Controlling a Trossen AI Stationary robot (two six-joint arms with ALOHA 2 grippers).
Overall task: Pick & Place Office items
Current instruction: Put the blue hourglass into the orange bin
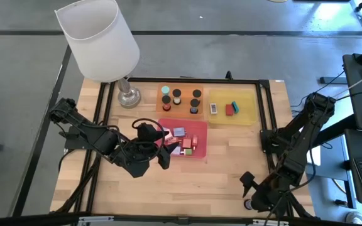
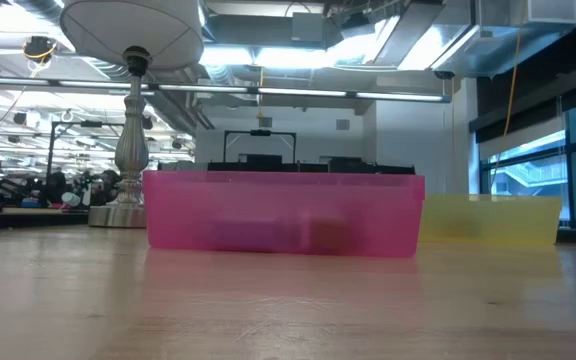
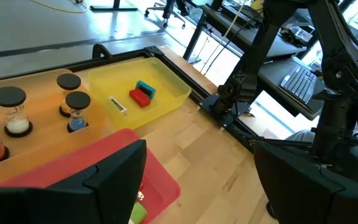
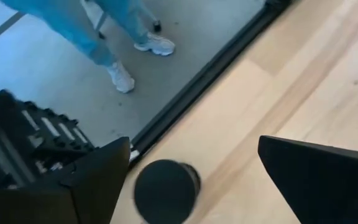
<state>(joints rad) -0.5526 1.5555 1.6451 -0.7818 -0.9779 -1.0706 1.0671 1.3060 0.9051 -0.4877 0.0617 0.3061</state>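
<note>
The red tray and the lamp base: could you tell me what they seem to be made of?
The red tray looks like translucent plastic with a smooth finish: blurred items show through its wall. The lamp base looks like polished, silvery metal, since it glints, though plated plastic cannot be ruled out.

3 trays (image 1: 251, 116), 1 lamp (image 1: 102, 37), 5 black-capped cylinders (image 1: 177, 93).

The right gripper (image 4: 191, 180) has its jaws spread wide, a broad gap between the two dark fingers (image 4: 319, 171). Between them a short black cylinder (image 4: 166, 190) stands on the pale wooden counter (image 4: 303, 81), touching neither finger. A black frame rail (image 4: 210, 74) runs along the counter's edge. On the grey floor (image 4: 61, 106) beyond, a person's legs in blue trousers (image 4: 92, 25) and white shoes (image 4: 157, 43) show
</note>
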